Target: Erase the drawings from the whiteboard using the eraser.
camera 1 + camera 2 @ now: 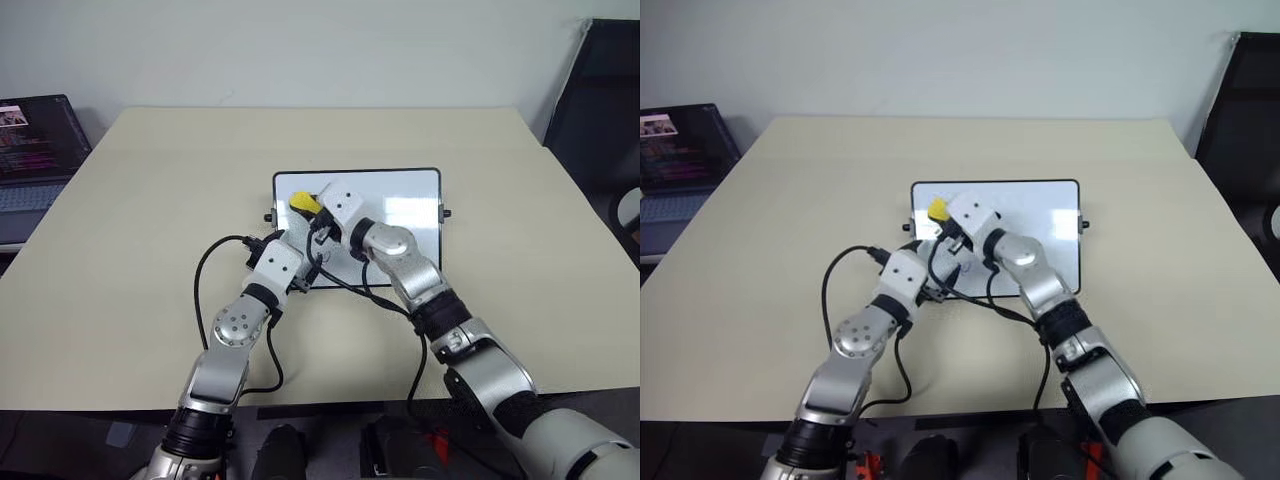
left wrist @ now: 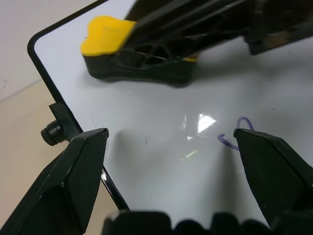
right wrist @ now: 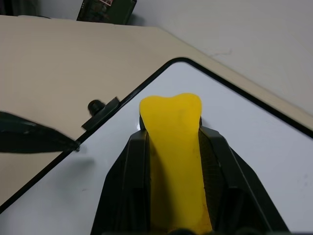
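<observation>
1. Eraser (image 1: 304, 203) sits clamped between the closed black fingers of the right gripper (image 3: 173, 161), its yellow top up and dark underside facing down above the whiteboard (image 1: 400, 205), which is how it must be held for the pad to wipe. In the left eye view it lies at the board's upper left corner, just left of the frame's centre.

2. Whiteboard lies flat on the beige table (image 1: 150, 250), mid-frame, with its long sides running across the picture and a small black knob (image 2: 50, 133) on each short side.

3. Left gripper (image 2: 171, 161) stands with its jaws apart and nothing between them, poised at the board's lower left edge; my reading is that it is there to steady the board against sliding while the other arm rubs.

4. Drawings: one thin purple scribble (image 2: 234, 134) remains on the white face, apart from the eraser and close by a left fingertip (image 2: 266, 156). Any others cannot be made out under the arms.

5. Judgement: wiping is under way but unfinished; the eraser needs to sweep from its corner toward that scribble.
</observation>
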`<control>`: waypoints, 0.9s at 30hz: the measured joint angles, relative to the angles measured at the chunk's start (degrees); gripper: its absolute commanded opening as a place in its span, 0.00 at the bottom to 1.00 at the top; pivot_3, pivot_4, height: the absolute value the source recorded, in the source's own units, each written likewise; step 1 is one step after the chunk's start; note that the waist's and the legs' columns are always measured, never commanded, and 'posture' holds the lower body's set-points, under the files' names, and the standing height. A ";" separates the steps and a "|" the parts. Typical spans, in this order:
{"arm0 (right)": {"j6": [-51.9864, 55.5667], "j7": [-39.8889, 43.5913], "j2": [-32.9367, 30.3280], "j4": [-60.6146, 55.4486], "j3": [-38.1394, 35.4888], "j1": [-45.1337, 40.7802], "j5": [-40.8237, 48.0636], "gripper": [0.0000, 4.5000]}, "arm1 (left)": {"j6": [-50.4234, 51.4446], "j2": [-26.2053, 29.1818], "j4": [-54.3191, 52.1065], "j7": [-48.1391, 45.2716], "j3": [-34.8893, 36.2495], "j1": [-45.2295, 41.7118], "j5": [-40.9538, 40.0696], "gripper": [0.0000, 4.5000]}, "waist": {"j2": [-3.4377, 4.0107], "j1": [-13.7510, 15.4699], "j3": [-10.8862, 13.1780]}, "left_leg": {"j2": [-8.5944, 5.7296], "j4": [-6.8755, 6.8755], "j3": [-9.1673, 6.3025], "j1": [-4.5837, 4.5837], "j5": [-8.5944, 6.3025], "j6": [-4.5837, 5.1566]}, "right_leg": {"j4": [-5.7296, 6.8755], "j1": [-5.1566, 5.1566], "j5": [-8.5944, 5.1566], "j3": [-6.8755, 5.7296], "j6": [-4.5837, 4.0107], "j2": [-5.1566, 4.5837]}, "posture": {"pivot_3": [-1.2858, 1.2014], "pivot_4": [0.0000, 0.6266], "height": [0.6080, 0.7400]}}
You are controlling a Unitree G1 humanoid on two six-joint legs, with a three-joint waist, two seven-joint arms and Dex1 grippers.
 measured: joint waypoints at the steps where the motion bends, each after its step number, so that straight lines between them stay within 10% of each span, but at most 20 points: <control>1: -0.37 -0.10 -0.07 0.57 0.03 -0.43 -0.61 0.23 | 0.01 0.00 0.00 0.00 0.02 0.00 0.00 1.00 | 0.00 0.01 0.00 | 0.00 0.00 0.00 0.00 0.00 0.00 | 0.00 0.00 0.00 0.00 0.00 0.00 | 0.52 0.24 1.00; 27: 7.53 8.54 -12.62 -21.24 2.54 15.31 -3.31 0.23 | 0.29 -0.68 -1.36 0.05 -0.06 1.51 0.48 1.00 | -0.05 0.30 -0.07 | -0.11 0.08 -0.05 0.13 0.40 0.46 | -0.02 0.22 0.26 0.02 0.26 -0.04 | 0.52 0.24 1.00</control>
